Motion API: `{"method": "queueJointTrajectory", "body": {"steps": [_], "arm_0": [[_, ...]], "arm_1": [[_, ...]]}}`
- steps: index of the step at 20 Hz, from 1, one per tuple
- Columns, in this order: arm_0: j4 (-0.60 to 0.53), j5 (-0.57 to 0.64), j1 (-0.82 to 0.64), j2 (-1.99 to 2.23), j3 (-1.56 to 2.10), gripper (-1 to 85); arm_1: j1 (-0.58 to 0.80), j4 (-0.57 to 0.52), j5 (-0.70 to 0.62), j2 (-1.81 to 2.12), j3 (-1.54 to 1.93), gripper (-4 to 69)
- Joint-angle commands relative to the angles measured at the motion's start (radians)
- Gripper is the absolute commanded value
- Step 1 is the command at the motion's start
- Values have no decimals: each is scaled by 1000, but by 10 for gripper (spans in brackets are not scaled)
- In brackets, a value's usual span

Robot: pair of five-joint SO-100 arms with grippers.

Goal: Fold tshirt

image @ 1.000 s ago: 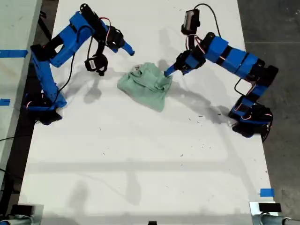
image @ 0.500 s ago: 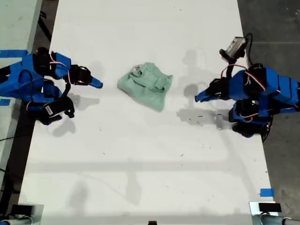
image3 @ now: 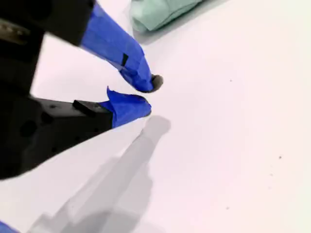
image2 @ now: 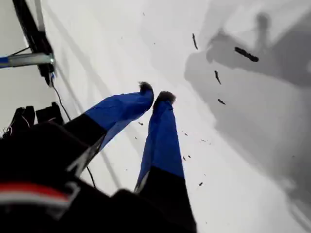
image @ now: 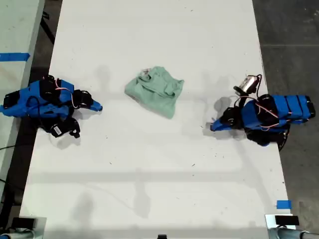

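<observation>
- Tshirt (image: 155,91): bunched in a folded heap, mid-table toward the far edge; soft, light, limp. Best pinched at a hem corner.
- My first gripper (image2: 155,97): nearly closed, empty.
- My second gripper (image3: 148,94): slightly parted, empty.

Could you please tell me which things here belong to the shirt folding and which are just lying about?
Job: shirt, crumpled mid-table; my first gripper; my second gripper; table.
Lying about: blue tape strip at the exterior view's lower right; blue tape at its left edge.
</observation>
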Motion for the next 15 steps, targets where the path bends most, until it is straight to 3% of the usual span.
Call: {"method": "queueJointTrajectory", "body": {"steps": [1,2,15], "arm_0": [[72,-18,21,-5,-2,56],[72,-12,26,-5,-2,56],[72,-12,31,-5,-2,58]], "arm_1": [[-18,-26,-509,-5,-5,39],[-17,-25,-772,-5,-6,41],[-31,-17,-767,-5,-9,29]]}}
